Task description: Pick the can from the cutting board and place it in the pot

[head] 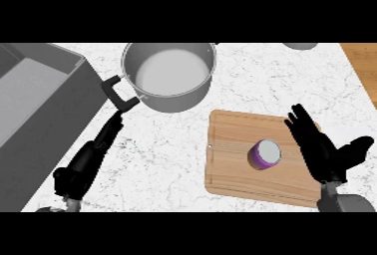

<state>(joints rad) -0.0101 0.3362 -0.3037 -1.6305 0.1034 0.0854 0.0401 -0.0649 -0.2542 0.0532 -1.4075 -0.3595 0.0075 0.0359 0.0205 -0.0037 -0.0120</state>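
A purple can (266, 154) with a pale lid stands on the wooden cutting board (236, 174), near its middle. My right hand (318, 147) is just to the right of the can, open, fingers straight and pointing away, thumb spread to the right; it does not touch the can. The steel pot (169, 74) stands beyond the board to the upper left, with a black handle (119, 93) at its lower left. My left hand (81, 169) rests at the lower left, fingers straight, pointing toward the pot's handle.
A grey sink basin (37, 109) fills the left side. A wooden surface (362, 64) shows at the upper right edge, and part of a grey round object (300, 45) at the top. White marble counter (265, 84) lies between pot and board.
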